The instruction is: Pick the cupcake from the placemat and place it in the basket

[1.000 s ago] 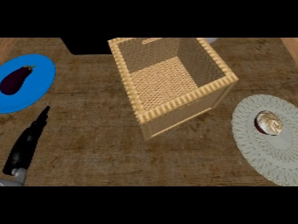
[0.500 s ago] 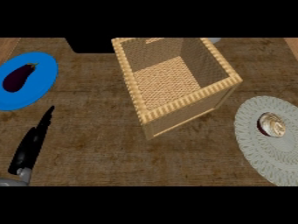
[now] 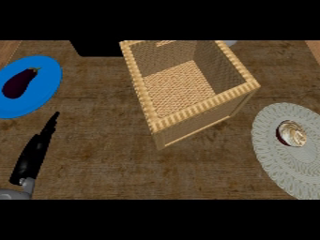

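basket (image 3: pixel 190 89) holds nothing; eggplant (image 3: pixel 19 83) on blue plate (image 3: pixel 3 105); cupcake (image 3: pixel 292 133) on placemat (image 3: pixel 297 168), well apart from left robot hand (image 3: pixel 36 150), fingers straight.

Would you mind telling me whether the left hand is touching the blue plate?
Apart. The head view shows bare wooden counter between the left hand and the blue plate's lower rim.

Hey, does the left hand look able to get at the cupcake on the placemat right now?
Probably not easily. The left hand is at the far left, the cupcake lies on the placemat at the far right, and the tall basket stands between them.
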Robot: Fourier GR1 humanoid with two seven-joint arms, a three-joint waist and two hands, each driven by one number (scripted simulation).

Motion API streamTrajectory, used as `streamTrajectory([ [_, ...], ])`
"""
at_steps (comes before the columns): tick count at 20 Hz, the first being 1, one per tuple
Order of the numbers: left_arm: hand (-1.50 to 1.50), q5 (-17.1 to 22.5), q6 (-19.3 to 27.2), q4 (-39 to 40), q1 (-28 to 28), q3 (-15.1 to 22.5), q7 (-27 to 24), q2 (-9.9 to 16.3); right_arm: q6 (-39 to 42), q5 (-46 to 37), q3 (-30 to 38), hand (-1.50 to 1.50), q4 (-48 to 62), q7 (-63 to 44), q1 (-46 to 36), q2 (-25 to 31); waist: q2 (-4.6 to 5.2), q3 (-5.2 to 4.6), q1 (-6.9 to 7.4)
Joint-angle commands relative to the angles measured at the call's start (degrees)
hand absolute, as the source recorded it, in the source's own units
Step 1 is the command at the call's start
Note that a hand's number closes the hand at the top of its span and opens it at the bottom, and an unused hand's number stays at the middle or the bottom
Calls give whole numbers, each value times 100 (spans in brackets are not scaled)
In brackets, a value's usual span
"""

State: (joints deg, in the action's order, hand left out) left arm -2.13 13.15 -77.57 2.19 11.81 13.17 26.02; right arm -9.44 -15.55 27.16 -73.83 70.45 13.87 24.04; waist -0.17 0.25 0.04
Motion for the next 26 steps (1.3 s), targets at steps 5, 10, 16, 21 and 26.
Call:
streamTrajectory([
  [5, 0, 29, -92, 91, 191, -104, 91, -80, -380, -140, -166, -150, 459, 1473, -330, -67, 13, -4, -34],
  [10, 0, -106, -45, -154, -67, -85, 143, 10, -620, -296, -277, -150, 357, 1475, -260, -127, 3, -6, 10],
  [16, 0, -118, -162, 230, 122, -180, -109, -78, -846, -524, -437, -150, 712, 1476, -480, -248, 24, -14, -31],
  [21, 0, -355, 104, -91, -54, 44, 91, -366, -1237, -807, -542, -150, 1189, 1350, -882, -412, 20, -11, 22],
  [26, 0, -92, -337, 418, 356, -392, -141, -86, -1240, -888, -466, -150, 1746, 1196, -1470, -127, 40, -15, 11],
])
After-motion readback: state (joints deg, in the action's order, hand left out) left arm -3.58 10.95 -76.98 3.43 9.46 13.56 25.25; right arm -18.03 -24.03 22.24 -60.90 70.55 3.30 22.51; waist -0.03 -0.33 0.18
